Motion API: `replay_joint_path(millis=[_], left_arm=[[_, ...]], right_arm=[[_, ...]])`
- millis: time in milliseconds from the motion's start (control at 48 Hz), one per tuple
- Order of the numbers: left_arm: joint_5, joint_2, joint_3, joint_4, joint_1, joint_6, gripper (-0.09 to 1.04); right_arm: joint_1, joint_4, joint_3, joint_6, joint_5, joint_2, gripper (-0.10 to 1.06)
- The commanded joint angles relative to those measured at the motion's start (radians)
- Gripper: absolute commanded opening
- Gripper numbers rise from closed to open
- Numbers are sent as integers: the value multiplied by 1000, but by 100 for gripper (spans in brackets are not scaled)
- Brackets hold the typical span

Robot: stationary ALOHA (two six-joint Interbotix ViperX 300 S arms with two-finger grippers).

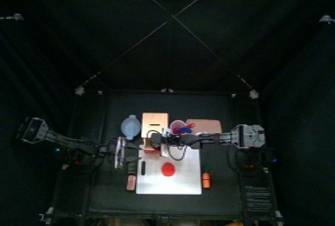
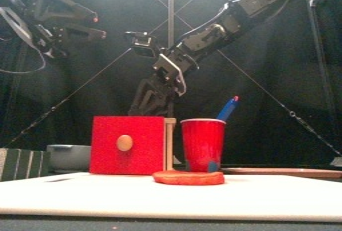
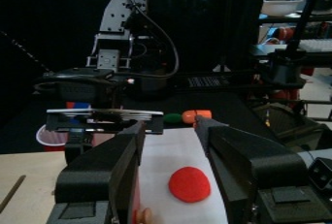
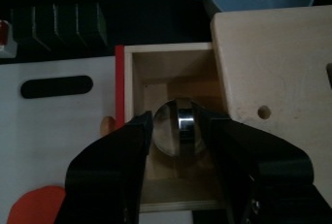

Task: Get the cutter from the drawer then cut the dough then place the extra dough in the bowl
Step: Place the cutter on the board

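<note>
Fetching is in hand: in the open drawer (image 4: 162, 73) of the pale wooden box (image 4: 273, 63), the round metal cutter (image 4: 178, 136) is apparently between the open jaws of the right gripper (image 4: 178, 121). Closing the right gripper on the cutter is called for. The left gripper (image 3: 169, 131) is held open near the box.

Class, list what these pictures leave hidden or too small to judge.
Right wrist view: whether the right gripper grips the cutter; it covers the cutter's sides.
Front view: inside the drawer, hidden behind its red front.
Top view: the cutter, too small to find.
Front view: the bowl's contents, below its rim.
</note>
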Motion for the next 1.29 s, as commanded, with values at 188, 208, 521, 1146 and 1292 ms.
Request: replay_joint_path(millis=[188, 208, 521, 1146, 1292], left_arm=[[-6, -2, -3, -2, -2, 0, 83], [-6, 0, -3, -3, -2, 0, 83], [-6, -2, -3, -6, -2, 0, 83], [-6, 0, 0, -25, -2, 0, 83], [-5, 0, 2, -29, -2, 0, 83]], right_arm=[[-18, -3, -21, -2, 52, -8, 80], [-18, -5, -21, -2, 55, -9, 80], [-25, -5, -26, -3, 60, -14, 74], [11, -15, -41, -5, 60, -78, 50], [23, -25, -38, -6, 60, -118, 50]])
